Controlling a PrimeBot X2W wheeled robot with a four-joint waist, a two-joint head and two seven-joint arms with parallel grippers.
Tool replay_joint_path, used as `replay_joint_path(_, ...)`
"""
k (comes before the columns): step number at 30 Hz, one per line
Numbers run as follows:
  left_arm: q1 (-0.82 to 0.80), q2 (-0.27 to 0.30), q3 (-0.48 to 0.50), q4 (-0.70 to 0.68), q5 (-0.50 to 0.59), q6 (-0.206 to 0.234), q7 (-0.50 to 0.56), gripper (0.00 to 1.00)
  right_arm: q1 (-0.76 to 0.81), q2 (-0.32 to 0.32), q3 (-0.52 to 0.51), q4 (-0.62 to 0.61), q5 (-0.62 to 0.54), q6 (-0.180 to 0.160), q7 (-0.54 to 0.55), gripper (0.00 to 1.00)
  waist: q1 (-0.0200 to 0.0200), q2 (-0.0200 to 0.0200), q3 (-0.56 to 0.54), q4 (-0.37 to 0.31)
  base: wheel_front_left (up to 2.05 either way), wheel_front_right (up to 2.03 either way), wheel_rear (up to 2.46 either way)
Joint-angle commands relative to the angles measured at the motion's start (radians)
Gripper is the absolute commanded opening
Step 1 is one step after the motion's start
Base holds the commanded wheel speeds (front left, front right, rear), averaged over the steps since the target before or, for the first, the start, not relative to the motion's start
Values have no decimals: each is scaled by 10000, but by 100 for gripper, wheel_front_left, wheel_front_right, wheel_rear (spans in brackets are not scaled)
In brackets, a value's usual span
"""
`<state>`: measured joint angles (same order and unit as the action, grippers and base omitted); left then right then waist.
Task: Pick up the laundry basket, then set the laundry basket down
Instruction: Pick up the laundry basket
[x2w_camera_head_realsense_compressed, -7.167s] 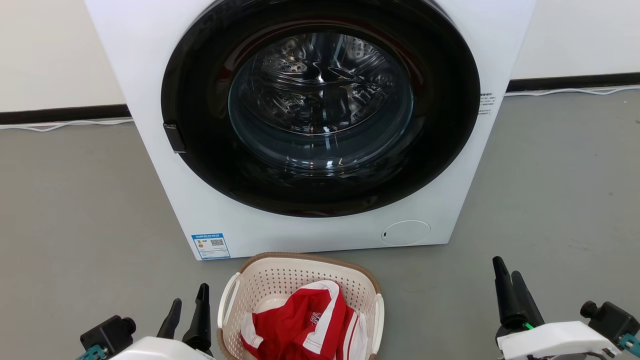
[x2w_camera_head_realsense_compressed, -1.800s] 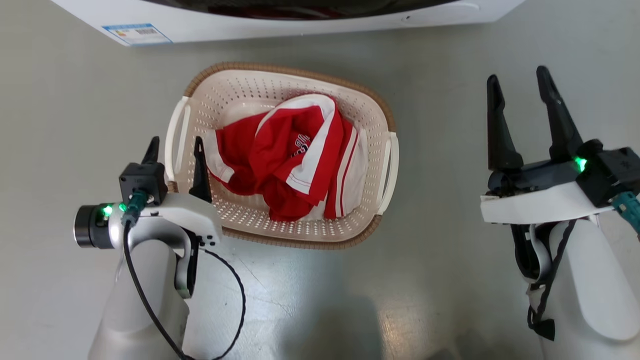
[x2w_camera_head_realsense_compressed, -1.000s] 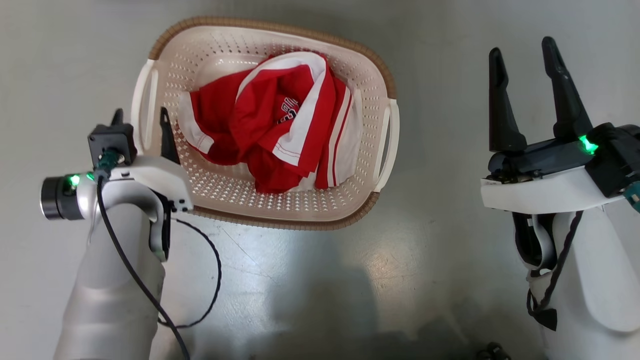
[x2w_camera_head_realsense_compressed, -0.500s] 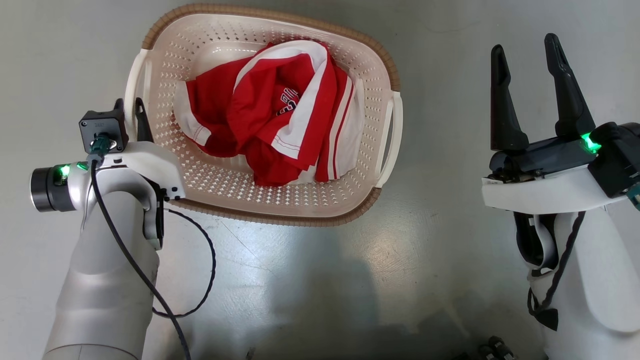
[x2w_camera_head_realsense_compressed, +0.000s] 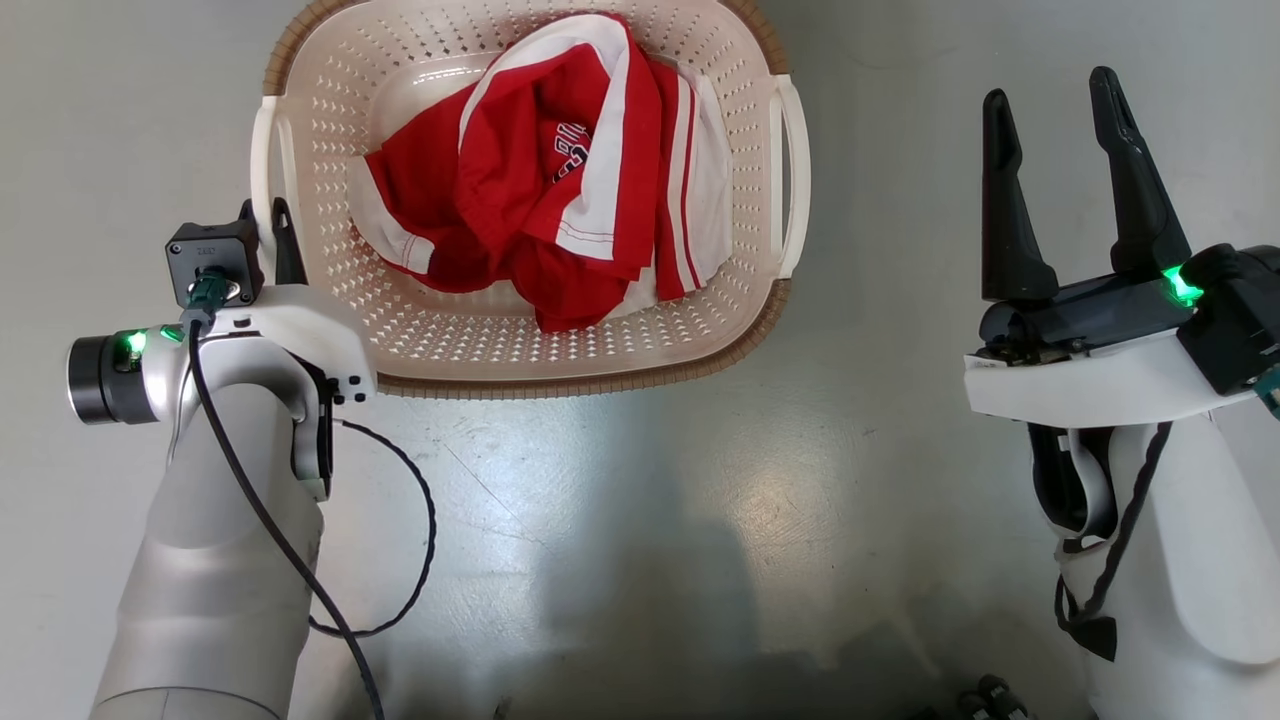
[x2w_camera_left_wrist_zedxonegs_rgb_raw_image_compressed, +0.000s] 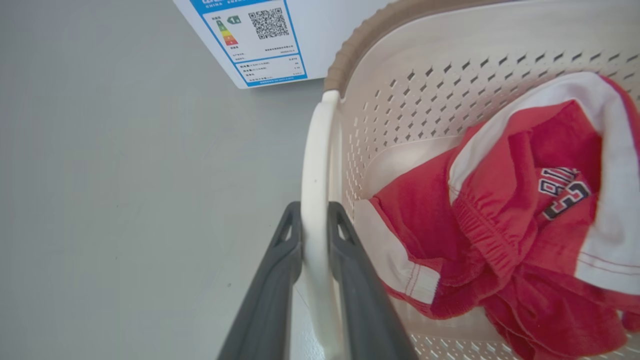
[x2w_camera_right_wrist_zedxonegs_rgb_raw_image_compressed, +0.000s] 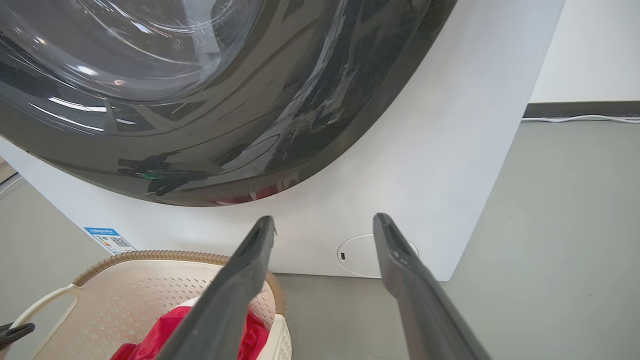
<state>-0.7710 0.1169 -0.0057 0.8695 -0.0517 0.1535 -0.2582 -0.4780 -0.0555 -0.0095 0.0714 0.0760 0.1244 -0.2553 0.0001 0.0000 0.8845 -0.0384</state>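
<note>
**Left gripper clamped on the basket handle**

Upper left of the head view: the left gripper (x2w_camera_head_realsense_compressed: 262, 215), two long dark fingers, is pinched tight on the white left handle (x2w_camera_left_wrist_zedxonegs_rgb_raw_image_compressed: 314, 165) of the small cream-white perforated plastic laundry basket (x2w_camera_head_realsense_compressed: 560, 384) with the brown woven-look rim. The wrist view shows one finger on each side of it. The right gripper (x2w_camera_head_realsense_compressed: 1047, 95), at the right edge, is spread wide, holding nothing, well apart from the basket. The basket's at top centre over the glossy grey floor (x2w_camera_head_realsense_compressed: 640, 520), with a crumpled red-and-white jersey (x2w_camera_head_realsense_compressed: 540, 180) inside. Beyond it is the big white front-loading washer (x2w_camera_right_wrist_zedxonegs_rgb_raw_image_compressed: 450, 150).
</note>
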Motion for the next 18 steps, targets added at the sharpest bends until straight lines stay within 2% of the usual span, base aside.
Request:
replay_joint_path(1,139,278,160,-95,25,47,-36,0,78,53,193,-209,104,63,-65,100,-1,0,-18,-2,0,0,0)
replay_joint_path(18,430,216,226,93,-157,118,-36,0,-13,53,283,-23,317,63,-65,100,-1,0,-217,-161,0,0,0)
